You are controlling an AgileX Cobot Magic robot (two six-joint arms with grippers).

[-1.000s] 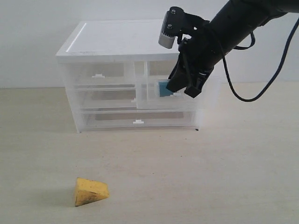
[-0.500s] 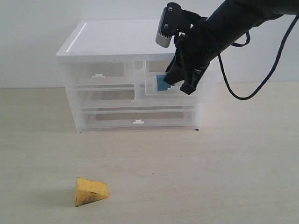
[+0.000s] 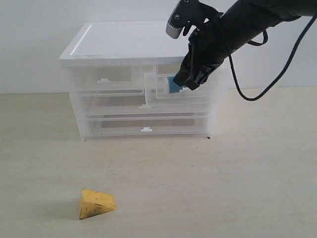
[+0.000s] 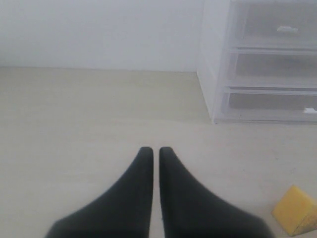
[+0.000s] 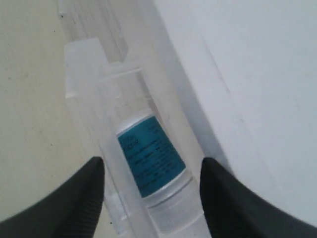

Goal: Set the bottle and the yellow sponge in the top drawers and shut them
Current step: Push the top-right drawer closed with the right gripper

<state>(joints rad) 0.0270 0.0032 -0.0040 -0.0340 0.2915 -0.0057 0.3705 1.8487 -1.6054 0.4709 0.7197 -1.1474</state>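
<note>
There was one cabinet [image 3: 124,44] holding four drawers: two top drawers [image 3: 119,74] and two full-width drawers [image 3: 114,108]. One bottle [image 3: 173,84] and one yellow sponge [image 3: 96,203] showed. There were two grippers, the left gripper [image 4: 152,151] and the right gripper [image 3: 188,83]. Three white tab handles [image 3: 103,80] were countable; a fourth was perhaps hidden.

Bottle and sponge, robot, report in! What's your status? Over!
Left gripper shut, empty, over table. Right gripper open at right top drawer. Bottle inside, drawer ajar. Yellow sponge on table, nothing blocking it.
</note>
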